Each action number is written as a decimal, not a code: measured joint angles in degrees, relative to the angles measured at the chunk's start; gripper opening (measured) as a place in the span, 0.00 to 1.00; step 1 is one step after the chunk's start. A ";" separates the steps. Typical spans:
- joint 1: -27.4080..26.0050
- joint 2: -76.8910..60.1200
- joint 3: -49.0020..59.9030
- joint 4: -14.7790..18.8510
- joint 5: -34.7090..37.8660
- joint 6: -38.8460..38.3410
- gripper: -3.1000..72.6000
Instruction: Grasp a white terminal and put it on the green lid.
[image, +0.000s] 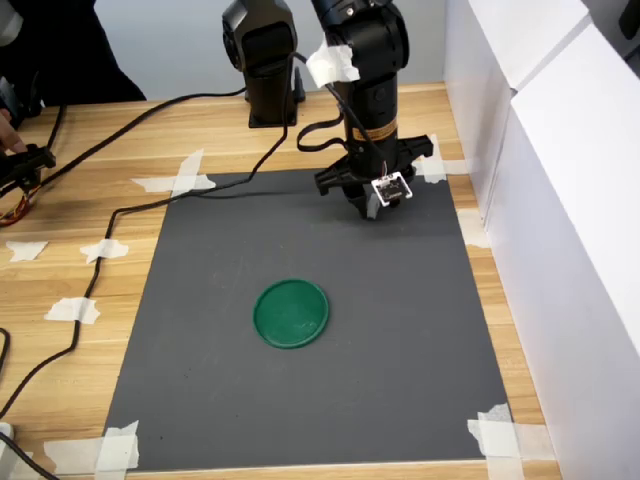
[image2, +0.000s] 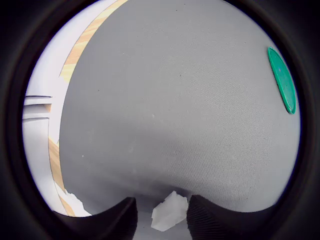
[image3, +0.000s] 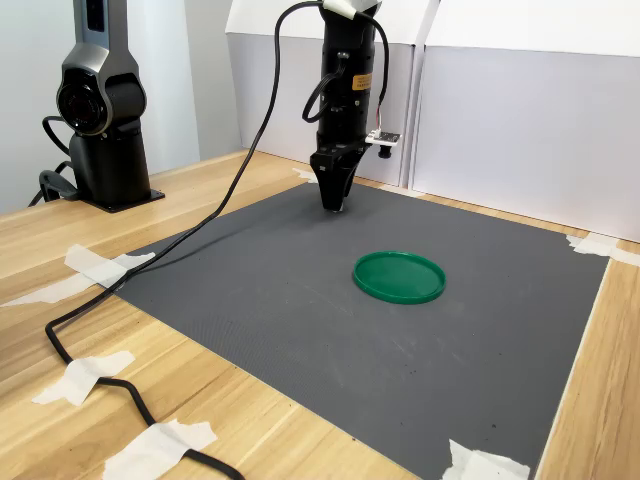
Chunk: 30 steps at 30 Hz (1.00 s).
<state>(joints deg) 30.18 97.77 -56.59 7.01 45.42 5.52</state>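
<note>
Gripper closing on the white terminal, low at the far end of the mat.

In the wrist view the two dark fingers (image2: 212, 217) stand apart with the white terminal (image2: 170, 211) between them, not yet pinched. The gripper (image3: 333, 203) points straight down near the grey mat (image3: 300, 300); whether the tips touch the mat I cannot tell. The terminal itself is mostly hidden by the fingers in both exterior views. The green lid (image: 291, 312) lies flat near the middle of the mat, well apart from the gripper, nothing on it. Mat corners are held to the wooden table (image: 60, 210) with white tape (image: 500, 435). A black cable (image3: 130, 290) runs across the table.
</note>
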 joint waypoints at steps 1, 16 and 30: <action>0.00 0.00 0.00 0.00 0.00 0.00 0.59; 0.00 0.00 0.00 0.02 0.00 0.15 0.31; -0.68 -0.44 0.00 0.12 -0.30 -0.08 0.18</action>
<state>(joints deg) 29.50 97.33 -56.59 7.14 45.12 5.44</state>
